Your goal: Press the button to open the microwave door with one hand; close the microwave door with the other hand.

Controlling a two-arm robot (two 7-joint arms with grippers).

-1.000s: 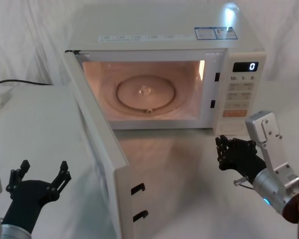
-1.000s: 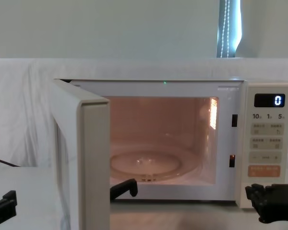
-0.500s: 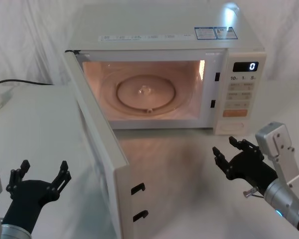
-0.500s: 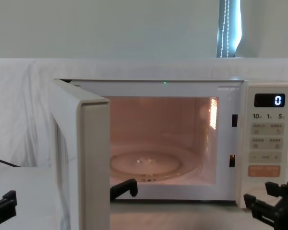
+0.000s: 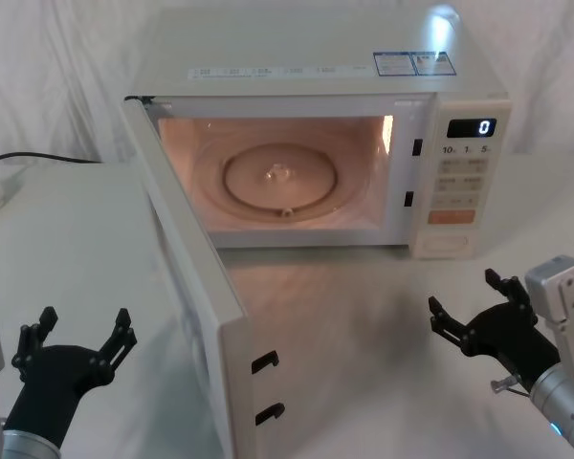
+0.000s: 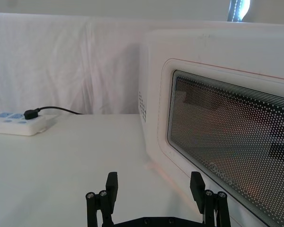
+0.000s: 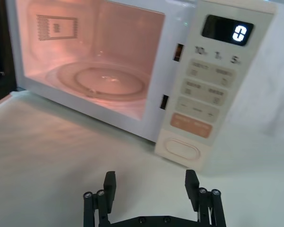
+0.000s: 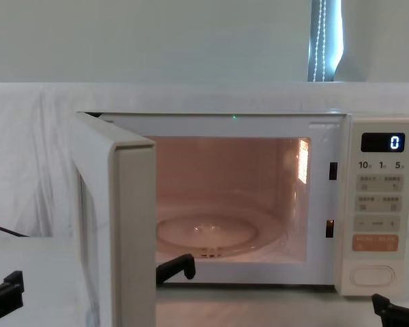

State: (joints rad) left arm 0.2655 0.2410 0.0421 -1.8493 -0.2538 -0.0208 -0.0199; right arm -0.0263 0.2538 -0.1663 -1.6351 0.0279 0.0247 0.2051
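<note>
Standing wide open on the white table (image 5: 67, 239): large cream microwave door with dark dotted glass window (image 6: 236, 142), swung out leftward from the cream-white boxy microwave (image 5: 316, 67), lit cavity and glass turntable (image 5: 279, 182) exposed. Hovering low, near and in front of the wide pill-shaped cream button (image 7: 181, 148): black right gripper (image 5: 467, 308), fingers spread, holding nothing. Waiting just left of the door: black left gripper (image 5: 74, 338), fingers spread, likewise empty

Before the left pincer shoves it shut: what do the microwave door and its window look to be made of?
The microwave door looks like smooth cream moulded plastic, judging by its rounded edges and soft sheen. Its window seems dark glass or clear plastic backed by a perforated, probably metal, screen: a fine dot grid shows through. The left pincer sits open beside it.
</note>
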